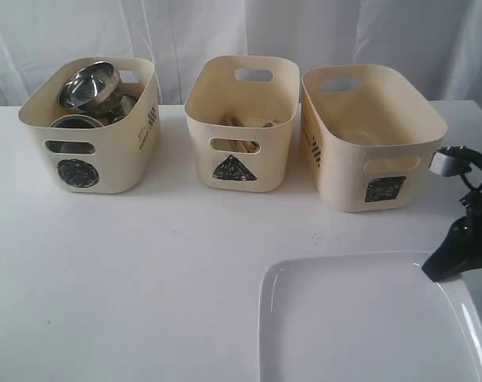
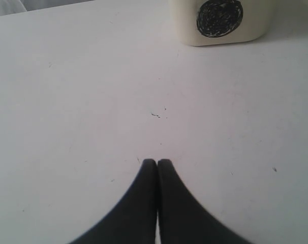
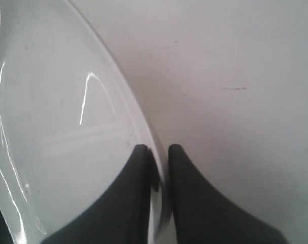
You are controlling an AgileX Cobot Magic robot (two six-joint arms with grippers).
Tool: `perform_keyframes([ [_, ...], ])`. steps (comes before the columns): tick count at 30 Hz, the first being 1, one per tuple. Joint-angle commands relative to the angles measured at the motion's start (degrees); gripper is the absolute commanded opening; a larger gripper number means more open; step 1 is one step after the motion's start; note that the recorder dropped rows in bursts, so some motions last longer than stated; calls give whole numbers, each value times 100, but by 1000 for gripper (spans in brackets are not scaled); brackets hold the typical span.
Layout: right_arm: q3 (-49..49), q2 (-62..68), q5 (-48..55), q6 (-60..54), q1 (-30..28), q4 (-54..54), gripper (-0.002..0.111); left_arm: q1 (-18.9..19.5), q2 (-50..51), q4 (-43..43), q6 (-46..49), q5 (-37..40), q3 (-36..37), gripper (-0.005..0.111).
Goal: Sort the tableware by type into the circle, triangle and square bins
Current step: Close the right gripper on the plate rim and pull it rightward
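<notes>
Three cream bins stand in a row at the back: the circle bin [image 1: 94, 127] holds steel bowls and mugs [image 1: 88, 86], the triangle bin [image 1: 241, 123] holds wooden chopsticks [image 1: 239, 123], and the square bin [image 1: 368, 135] shows nothing inside from here. The large white squarish plate [image 1: 368, 318] lies at the front right. My right gripper [image 1: 444, 267] is shut on the plate's rim [image 3: 144, 129], one finger inside, one outside [image 3: 159, 152]. My left gripper [image 2: 157, 162] is shut and empty above bare table, with the circle bin [image 2: 220, 20] ahead of it; it is out of the exterior view.
The white table [image 1: 145, 263] stretches between the bins and the plate. A white curtain hangs behind the bins. The right arm's cables and wrist [image 1: 464, 183] sit beside the square bin.
</notes>
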Motion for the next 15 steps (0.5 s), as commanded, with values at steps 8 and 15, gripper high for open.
perform_keyframes([
  [8, 24, -44, -750, 26, 243, -19, 0, -28, -24, -65, -15, -9, 20, 0],
  [15, -187, -44, -74, -257, 243, 396, 0, -28, -24, -65, -15, -9, 20, 0],
])
